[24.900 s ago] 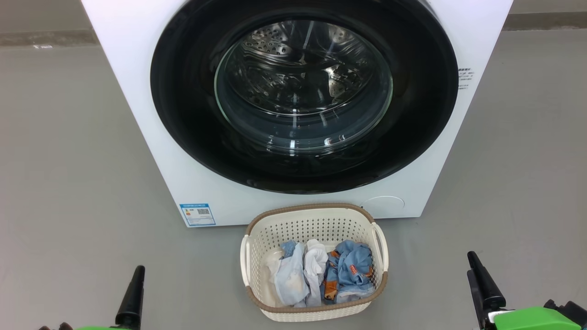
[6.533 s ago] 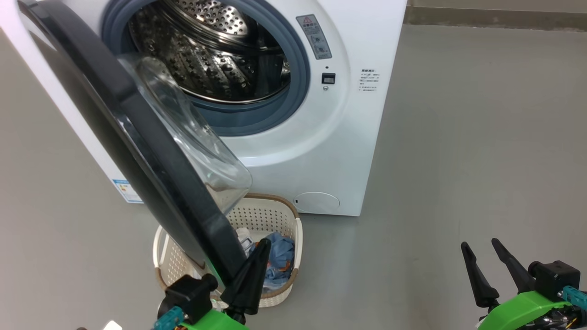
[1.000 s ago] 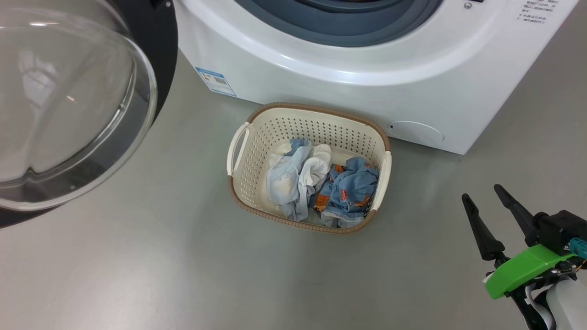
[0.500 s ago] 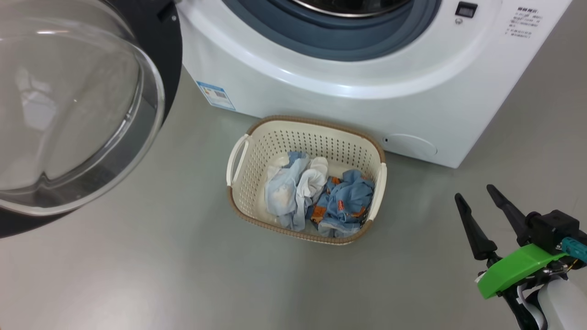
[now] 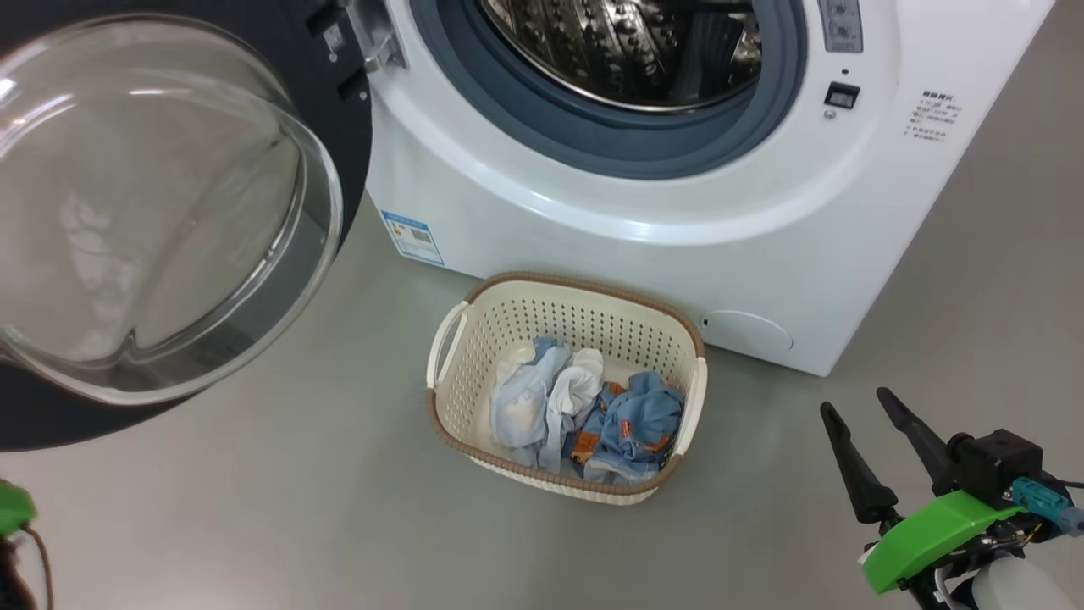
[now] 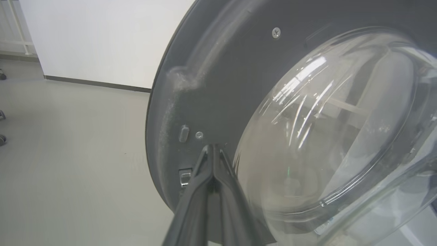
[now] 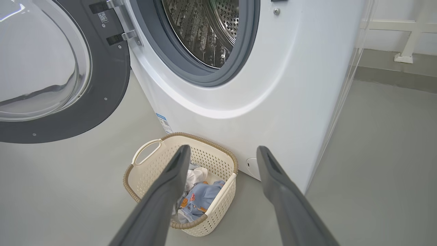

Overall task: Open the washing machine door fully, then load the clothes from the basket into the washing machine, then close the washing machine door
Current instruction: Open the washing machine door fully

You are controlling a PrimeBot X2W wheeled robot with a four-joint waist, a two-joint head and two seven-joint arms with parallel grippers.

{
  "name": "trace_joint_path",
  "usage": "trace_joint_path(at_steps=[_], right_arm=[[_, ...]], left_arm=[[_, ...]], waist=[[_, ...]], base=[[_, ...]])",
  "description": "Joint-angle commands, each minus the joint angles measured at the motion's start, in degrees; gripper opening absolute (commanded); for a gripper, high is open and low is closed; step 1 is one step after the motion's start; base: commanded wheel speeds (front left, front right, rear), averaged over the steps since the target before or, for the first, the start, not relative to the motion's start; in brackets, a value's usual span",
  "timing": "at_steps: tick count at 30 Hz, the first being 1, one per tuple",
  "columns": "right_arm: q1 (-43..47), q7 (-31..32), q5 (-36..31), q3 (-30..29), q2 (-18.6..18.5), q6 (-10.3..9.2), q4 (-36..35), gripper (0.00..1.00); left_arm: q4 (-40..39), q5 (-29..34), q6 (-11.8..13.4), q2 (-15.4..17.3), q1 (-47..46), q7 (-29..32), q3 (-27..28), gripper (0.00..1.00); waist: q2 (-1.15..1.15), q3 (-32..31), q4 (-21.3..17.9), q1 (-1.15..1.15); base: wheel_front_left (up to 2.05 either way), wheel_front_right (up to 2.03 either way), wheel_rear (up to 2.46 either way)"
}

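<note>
The washing machine [image 5: 593,246] stands with its steel drum [image 5: 627,42] exposed. The washing machine door [image 5: 161,212] is swung wide to the left, its glass bowl facing me. On the floor in front sits the basket [image 5: 584,292] with the clothes [image 5: 584,415] bunched inside: pale blue, white and denim-blue with orange patches. My right gripper [image 5: 854,402] hovers open and empty to the right of the basket; its wrist view looks over the basket [image 7: 205,140] and clothes [image 7: 201,198]. My left gripper [image 6: 212,148] is shut, its tips at the door's dark grey inner face [image 6: 239,68] near the latch.
Grey floor spreads on all sides. A blue label sticker [image 5: 411,237] and a round cover [image 5: 745,330] mark the machine's lower front. A white wall with a dark skirting [image 6: 95,83] lies beyond the door. A white frame leg [image 7: 406,51] stands far right.
The head camera has tilted up, so the drum and hinge now show and the basket sits lower in the picture. A green part of the left arm appears at lower left. The left gripper has shut; the right stays open.
</note>
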Motion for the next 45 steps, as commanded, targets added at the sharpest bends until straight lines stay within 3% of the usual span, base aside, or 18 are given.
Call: trace_joint_path(at_steps=[1, 4, 8, 13, 14, 18, 31, 45], right_arm=[[0.9, -0.7, 0.7, 1.0, -0.1, 0.09, -1.0, 1.00], [1.7, -0.7, 0.8, 0.9, 0.4, 0.09, -1.0, 1.00], [2.6, -0.7, 0.8, 0.7, 1.1, 0.09, -1.1, 1.00], [3.0, -0.7, 0.9, 0.4, 1.1, 0.09, -1.1, 1.00], [3.1, -0.7, 1.0, 0.2, 1.1, 0.09, -1.2, 1.00], [3.4, -0.7, 1.1, -0.3, 1.3, 0.09, -1.1, 1.00], [3.4, -0.7, 0.7, -1.9, 2.0, 0.09, -1.9, 1.00], [3.2, -0.7, 0.5, -4.6, 2.4, 0.09, -2.5, 1.00]], left_arm=[[-2.4, -0.1, -0.1, 2.1, 1.6, -0.4, 0.9, 0.00], [-4.9, -0.4, -0.4, 0.2, 4.4, -0.4, 0.6, 0.00], [-7.8, -1.1, -0.5, -1.8, 7.6, -0.4, 0.1, 0.28], [-10.4, -0.7, -0.6, -3.4, 10.7, -0.4, -3.1, 0.53], [-10.7, -0.8, -0.6, -3.5, 11.1, -0.4, -4.0, 0.67], [-11.4, -1.4, -0.6, -3.4, 12.6, -0.4, -7.2, 1.00], [-14.5, -7.6, -0.6, -1.7, 18.1, -0.4, -20.1, 1.00], [-14.2, -10.3, -0.6, -0.2, 18.5, -0.4, -25.3, 1.00]], waist=[[0.00, -1.5, 0.2, 0.00], [0.00, -2.7, 0.1, 0.00], [0.00, -3.8, -0.4, 0.00], [0.00, -4.4, -1.1, 0.00], [0.00, -4.5, -1.2, 0.00], [0.00, -5.0, -2.2, 0.00], [0.00, -5.3, -9.7, 0.00], [0.00, -4.9, -17.3, 0.00]], base=[[0.00, 0.00, 0.00], [0.00, 0.00, 0.00], [0.00, 0.00, 0.00], [0.00, 0.00, 0.00], [0.00, 0.00, 0.00], [0.00, 0.00, 0.00], [0.00, 0.00, 0.00], [0.00, 0.00, 0.00]])
